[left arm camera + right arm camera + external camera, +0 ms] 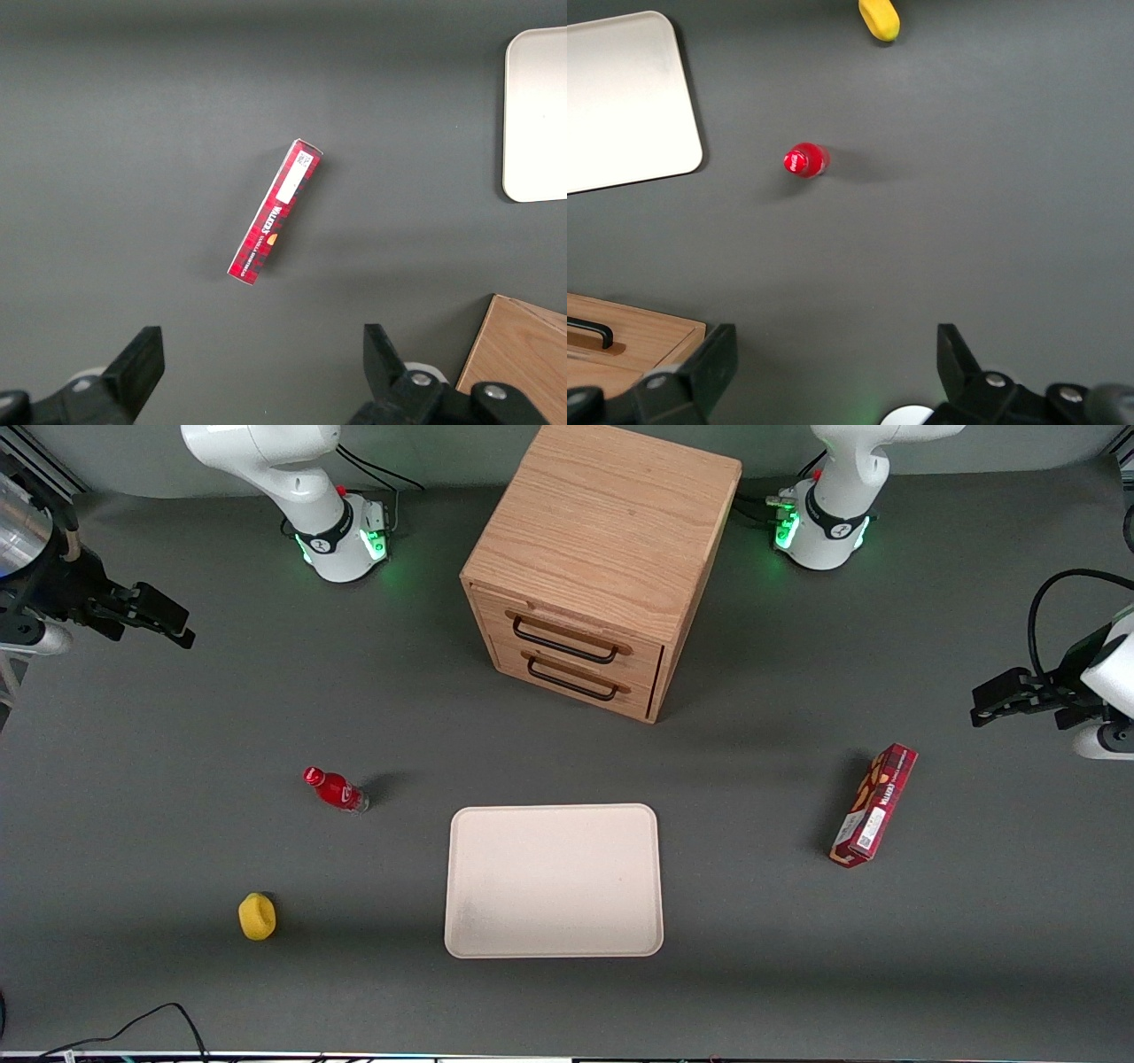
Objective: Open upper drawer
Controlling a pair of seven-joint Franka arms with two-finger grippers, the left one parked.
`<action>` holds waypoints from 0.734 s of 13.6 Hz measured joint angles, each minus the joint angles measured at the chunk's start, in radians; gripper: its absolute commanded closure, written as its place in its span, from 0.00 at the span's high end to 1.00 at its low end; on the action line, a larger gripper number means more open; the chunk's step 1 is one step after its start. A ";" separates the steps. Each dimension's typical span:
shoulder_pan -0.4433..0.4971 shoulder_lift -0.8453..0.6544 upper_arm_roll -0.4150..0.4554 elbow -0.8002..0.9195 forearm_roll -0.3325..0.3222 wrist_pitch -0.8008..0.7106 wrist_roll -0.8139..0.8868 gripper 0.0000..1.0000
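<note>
The light-oak cabinet stands at the middle of the table, its front turned toward the front camera. The upper drawer is shut, with its black bar handle above the lower twin drawer. My right gripper hangs above the table toward the working arm's end, well apart from the cabinet. It is open and empty in the right wrist view. That view shows a corner of the cabinet and one end of a black handle.
A red bottle lies between my gripper and the cream tray. A yellow object lies nearer the front camera. A red box lies toward the parked arm's end.
</note>
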 measured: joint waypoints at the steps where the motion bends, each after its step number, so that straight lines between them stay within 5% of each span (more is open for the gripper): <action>1: 0.000 0.000 -0.002 0.000 0.000 -0.004 0.000 1.00; 7: 0.001 0.011 -0.001 0.033 0.000 -0.008 -0.025 1.00; 10: 0.005 0.015 0.008 0.059 0.028 -0.023 -0.212 1.00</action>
